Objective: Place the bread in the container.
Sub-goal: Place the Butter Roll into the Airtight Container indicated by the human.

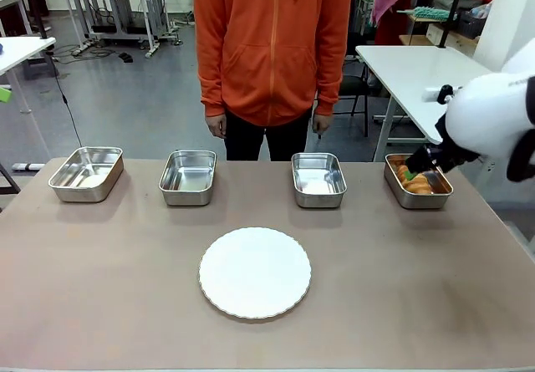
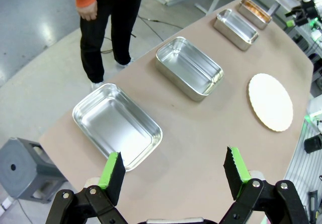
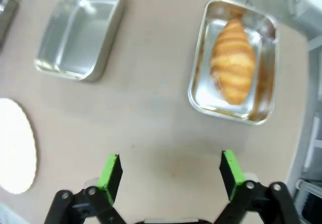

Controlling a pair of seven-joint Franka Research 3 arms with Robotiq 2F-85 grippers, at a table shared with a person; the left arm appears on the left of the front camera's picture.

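Brown table (image 3: 151, 108), golden ridged croissant (image 3: 232, 60) in steel pan (image 3: 266, 90)

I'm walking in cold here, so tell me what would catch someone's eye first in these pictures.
The golden croissant stands out, lying in the steel pan at the robot's right end of a row of four pans. The right gripper hangs open above the bare table beside that pan. A white scalloped plate sits mid-table, and a person in an orange hoodie stands at the far side.
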